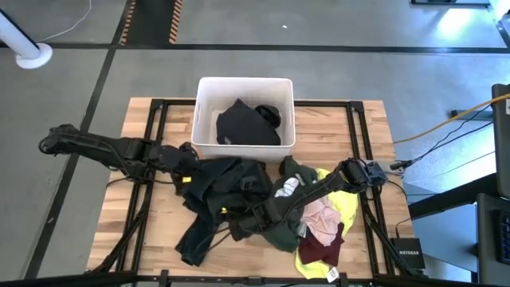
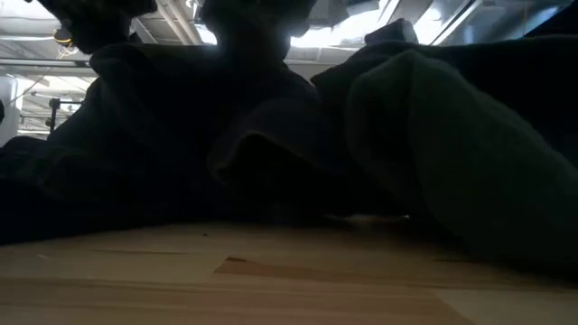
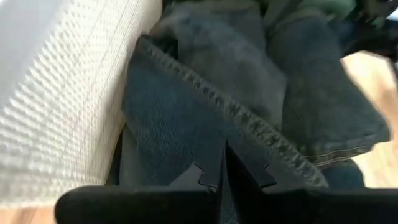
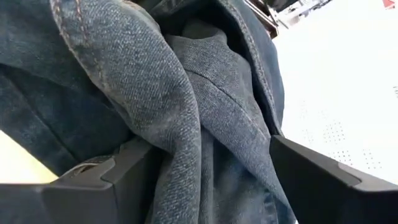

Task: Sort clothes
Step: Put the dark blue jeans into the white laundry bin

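Note:
A dark denim garment (image 1: pixel 219 191) lies spread on the wooden table (image 1: pixel 151 231) in front of the white bin (image 1: pixel 205 104). To its right lies a pile of dark green (image 1: pixel 283 235), neon yellow (image 1: pixel 347 203), pale pink (image 1: pixel 323 219) and maroon (image 1: pixel 323 251) clothes. A black garment (image 1: pixel 247 123) lies in the bin. My left gripper (image 1: pixel 185 166) is shut at the denim's far left part, close to the bin wall (image 3: pixel 56 112). My right gripper (image 1: pixel 239 223) reaches across the pile and stands open around a denim fold (image 4: pixel 186 124). My left gripper (image 3: pixel 222 168) is shut on the denim just short of a stitched hem (image 3: pixel 239 118), coming at a slant from the table's left. The fingers themselves hide the place of contact. My right gripper (image 4: pixel 211 180) is open with a thick fold of denim between its fingers; the fold lies against one finger (image 4: pixel 127 171).
The bin stands at the table's far middle, right behind my left gripper. The low view is filled by dark cloth (image 2: pixel 271 153) lying on the table. Bare wood shows at the near left. A small black box (image 1: pixel 408 253) sits at the near right edge.

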Robot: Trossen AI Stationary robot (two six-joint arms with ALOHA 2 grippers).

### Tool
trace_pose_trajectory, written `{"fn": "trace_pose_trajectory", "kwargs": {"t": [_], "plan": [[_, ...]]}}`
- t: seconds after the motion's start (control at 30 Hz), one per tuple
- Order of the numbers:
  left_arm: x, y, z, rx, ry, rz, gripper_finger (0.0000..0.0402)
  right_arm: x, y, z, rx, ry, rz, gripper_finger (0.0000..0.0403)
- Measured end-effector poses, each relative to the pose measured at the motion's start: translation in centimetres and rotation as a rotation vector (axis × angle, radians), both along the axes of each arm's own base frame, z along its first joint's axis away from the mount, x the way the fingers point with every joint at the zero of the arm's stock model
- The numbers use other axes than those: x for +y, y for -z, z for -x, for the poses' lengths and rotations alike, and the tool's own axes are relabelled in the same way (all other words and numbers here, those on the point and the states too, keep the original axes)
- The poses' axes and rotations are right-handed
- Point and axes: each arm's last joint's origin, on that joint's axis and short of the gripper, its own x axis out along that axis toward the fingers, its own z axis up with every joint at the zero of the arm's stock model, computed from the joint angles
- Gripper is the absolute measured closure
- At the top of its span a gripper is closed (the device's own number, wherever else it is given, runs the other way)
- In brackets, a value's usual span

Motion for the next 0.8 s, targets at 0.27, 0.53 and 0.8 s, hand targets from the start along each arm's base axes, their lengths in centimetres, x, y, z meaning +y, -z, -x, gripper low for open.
{"fn": "trace_pose_trajectory", "kwargs": {"t": [0.27,0.53,0.8], "plan": [[-0.2,1.8,-1.4,0.128,-0.005,-0.034,0.0389,-2.5,-0.4,-1.8,-0.006,-0.056,-0.034,0.0097],[-1.1,3.9,-4.4,0.166,0.143,-0.046,0.0389,-3.9,-0.6,-2.6,-0.018,-0.075,-0.058,0.0097],[-2.2,4.5,-5.8,0.110,0.266,-0.075,0.0389,-4.2,-0.5,-2.8,-0.012,-0.090,-0.079,0.0097]]}}
